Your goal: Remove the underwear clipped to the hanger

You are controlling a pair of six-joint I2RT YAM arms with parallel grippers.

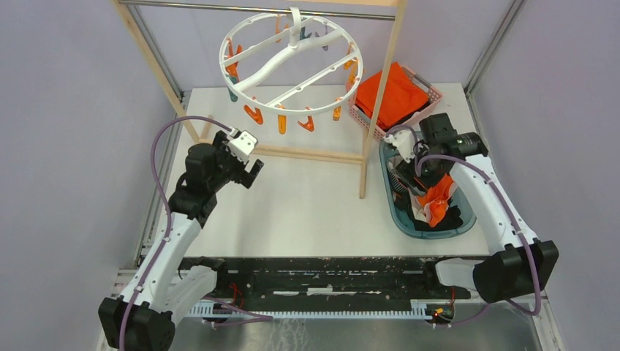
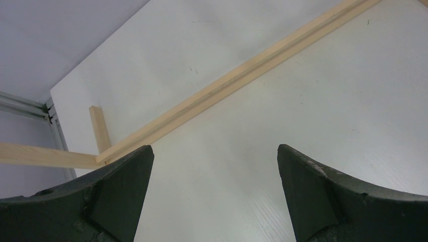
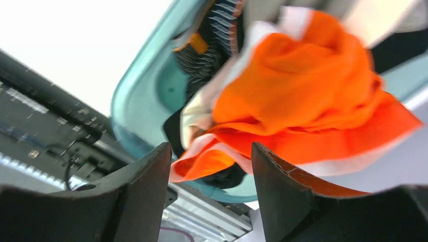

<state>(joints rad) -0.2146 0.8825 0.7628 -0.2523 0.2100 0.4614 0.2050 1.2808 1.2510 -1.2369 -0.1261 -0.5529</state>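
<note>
The white ring hanger [image 1: 292, 62] hangs from the metal bar at the back. Its orange pegs [image 1: 281, 123] dangle with no garment on them. The underwear lies in the teal bin [image 1: 395, 208] on the right: the orange piece with white trim [image 1: 437, 201] [image 3: 303, 85] is on top, with black [image 1: 452, 219] and pale cloth [image 3: 194, 116] under it. My right gripper [image 1: 409, 170] [image 3: 211, 151] hovers over the bin, jaws apart, the orange piece loose just beyond its tips. My left gripper [image 1: 248, 172] [image 2: 214, 151] is wide open above the bare table, holding nothing.
A wooden frame carries the bar; its right post [image 1: 380, 102] stands between the hanger and the bin, and its base rail [image 2: 227, 85] runs across the table ahead of my left gripper. A pink basket [image 1: 431, 91] with a folded orange cloth [image 1: 395, 95] sits at back right.
</note>
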